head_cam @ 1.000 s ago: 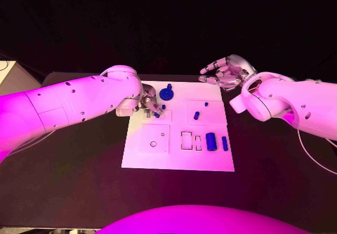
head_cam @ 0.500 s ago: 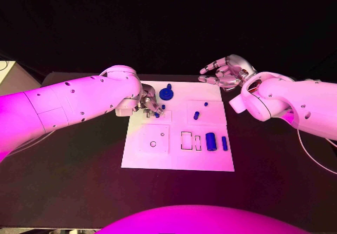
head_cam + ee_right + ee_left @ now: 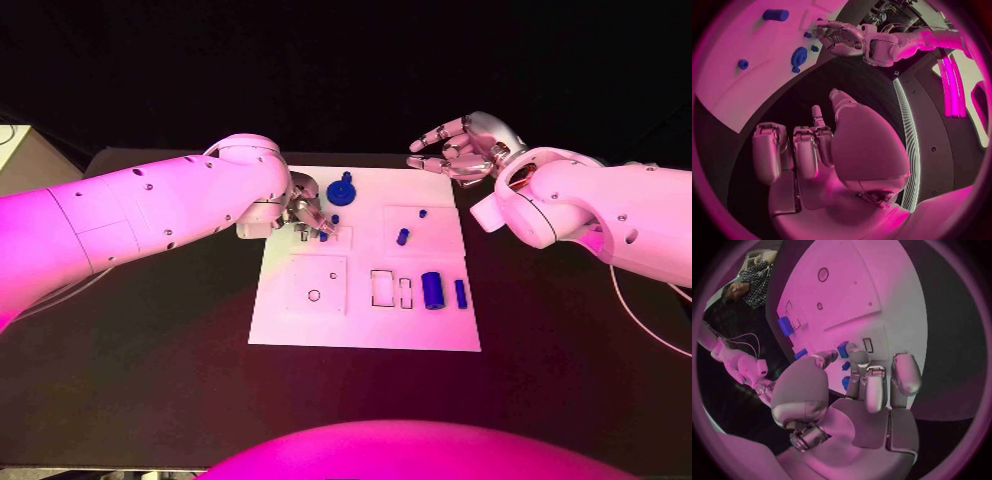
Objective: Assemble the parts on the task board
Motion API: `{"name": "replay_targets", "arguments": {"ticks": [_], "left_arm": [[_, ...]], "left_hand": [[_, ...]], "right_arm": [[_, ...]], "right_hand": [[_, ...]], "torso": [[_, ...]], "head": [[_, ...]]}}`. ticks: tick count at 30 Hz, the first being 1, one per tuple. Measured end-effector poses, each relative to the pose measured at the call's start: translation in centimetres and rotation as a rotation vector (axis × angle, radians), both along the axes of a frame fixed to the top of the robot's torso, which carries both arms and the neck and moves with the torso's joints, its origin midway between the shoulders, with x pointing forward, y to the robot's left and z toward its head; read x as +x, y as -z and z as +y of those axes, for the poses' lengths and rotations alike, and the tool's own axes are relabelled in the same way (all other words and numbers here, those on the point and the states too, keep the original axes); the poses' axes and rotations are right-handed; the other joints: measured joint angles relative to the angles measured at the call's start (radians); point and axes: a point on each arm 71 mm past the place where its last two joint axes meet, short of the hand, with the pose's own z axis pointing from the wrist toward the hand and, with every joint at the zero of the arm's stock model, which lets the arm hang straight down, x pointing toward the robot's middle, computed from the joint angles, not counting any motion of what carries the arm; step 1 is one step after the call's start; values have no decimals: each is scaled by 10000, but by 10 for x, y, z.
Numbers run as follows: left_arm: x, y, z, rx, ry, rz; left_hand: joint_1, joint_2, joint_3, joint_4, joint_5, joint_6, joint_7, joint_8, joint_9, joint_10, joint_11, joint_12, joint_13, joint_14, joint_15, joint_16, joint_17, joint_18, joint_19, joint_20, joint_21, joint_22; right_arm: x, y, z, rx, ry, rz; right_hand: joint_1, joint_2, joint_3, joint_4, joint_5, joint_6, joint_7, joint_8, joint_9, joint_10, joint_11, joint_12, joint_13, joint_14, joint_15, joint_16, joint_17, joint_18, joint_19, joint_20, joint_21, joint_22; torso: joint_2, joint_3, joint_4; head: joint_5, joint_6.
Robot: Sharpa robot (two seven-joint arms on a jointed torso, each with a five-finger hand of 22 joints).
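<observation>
White task board mid table, small blue parts scattered on it. Left hand over board's far-left corner, fingertips among parts; grip can't tell, arm hides it. Right hand off the far-right corner, fingers curled, holding nothing.

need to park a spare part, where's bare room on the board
Free: the task board's near strip, below the square cutout with the hole and the blue cylinders. Crowded: the far left corner, where the left hand sits by the blue gear and small pegs.
</observation>
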Motion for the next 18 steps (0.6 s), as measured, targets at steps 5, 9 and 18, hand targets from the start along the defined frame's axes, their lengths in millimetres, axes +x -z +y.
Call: {"name": "replay_targets", "arguments": {"ticks": [5, 9, 18], "left_arm": [[0, 0, 0, -2, 3, 1], [-1, 0, 1, -4, 8, 3], [-4, 1, 5, -67, 25, 23]], "left_hand": [[0, 0, -2, 2, 0, 2, -2, 0, 0, 0, 0, 0, 0, 0, 0, 0, 0, 0, 0, 0, 0, 0], [216, 45, -70, -15, -56, 0, -4, 0, 0, 0, 0, 0, 1, 0, 0, 0, 0, 1, 0, 0, 0, 0], [123, 138, -471, 58, -1094, 73, 40, -50, -16, 0, 0, 47, 9, 0, 0, 0, 0, 0, 0, 0, 0, 10]], "right_arm": [[0, 0, 0, -1, -1, 4], [0, 0, 0, -3, -2, 7], [0, 0, 0, -9, -7, 16]], "right_hand": [[-71, 11, 0, 0, 0, 0, 0, 0, 0, 0, 0, 0, 0, 0, 0, 0, 0, 0, 0, 0, 0, 0], [-82, 0, 0, 0, 0, 0, 0, 0, 0, 0, 0, 0, 0, 0, 0, 0, 0, 0, 0, 0, 0, -1], [-81, 0, 0, 0, 0, 0, 0, 0, 0, 0, 0, 0, 0, 0, 0, 0, 0, 0, 0, 0, 0, -2]], "torso": [[-2, 0, 0], [-4, 1, 2], [-7, -7, -4]], "head": [[0, 0], [-1, -6], [11, 30]]}}
